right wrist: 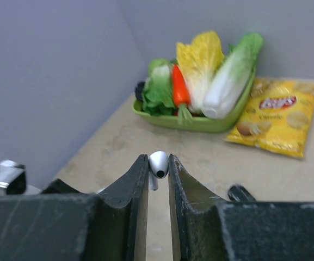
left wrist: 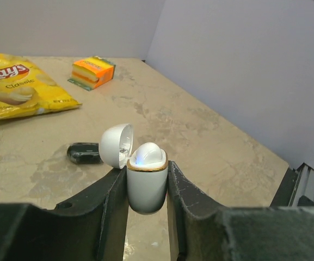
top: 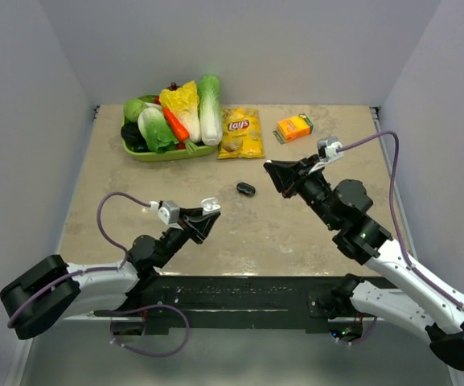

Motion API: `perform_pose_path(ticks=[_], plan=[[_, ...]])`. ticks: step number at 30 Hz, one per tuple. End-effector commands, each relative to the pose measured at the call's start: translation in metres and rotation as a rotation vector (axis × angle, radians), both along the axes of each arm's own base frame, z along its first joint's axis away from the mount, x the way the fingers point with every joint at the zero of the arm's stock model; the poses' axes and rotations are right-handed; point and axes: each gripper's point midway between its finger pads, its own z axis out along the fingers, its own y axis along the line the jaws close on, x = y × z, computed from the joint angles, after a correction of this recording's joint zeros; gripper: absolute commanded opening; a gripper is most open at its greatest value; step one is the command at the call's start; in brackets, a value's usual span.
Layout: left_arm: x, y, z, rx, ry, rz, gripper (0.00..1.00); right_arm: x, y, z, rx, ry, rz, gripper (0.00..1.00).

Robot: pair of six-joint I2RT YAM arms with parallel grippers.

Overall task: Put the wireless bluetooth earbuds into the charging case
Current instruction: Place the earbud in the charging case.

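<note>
at 2 o'clock, pinched by its head in right claw (right wrist: 158,158): likely slippery earbud (right wrist: 159,163); squeezed in left claw (left wrist: 146,169): case (left wrist: 146,191).

Your charging case (left wrist: 147,187) is white with a thin gold band at its rim (a faint blue glint above it), and the earbud (right wrist: 158,163) is white too. The chip bag (top: 241,133) is yellow with a red logo, the table (top: 280,233) mottled beige.

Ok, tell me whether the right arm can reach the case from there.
Probably yes. The right pincer grips an earbud, the left pincer holds the case with its lid open, and only bare table and a low black object lie between them.
</note>
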Motion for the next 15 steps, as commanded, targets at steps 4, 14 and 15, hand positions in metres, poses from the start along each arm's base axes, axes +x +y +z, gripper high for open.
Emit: perform_pose_path(ticks=[4,14,15], plan=[[-0.037,0.013,0.182,-0.362,-0.584,-0.026,0.00,-0.034,-0.005,0.073,0.190,-0.260,0.092,0.00],[-0.063,-0.014,0.247,-0.411,-0.835,-0.172,0.00,-0.067,-0.006,0.123,0.320,-0.387,0.214,0.00],[-0.064,-0.015,0.250,-0.420,-0.846,-0.177,0.00,-0.069,-0.007,0.126,0.335,-0.393,0.217,0.00]])
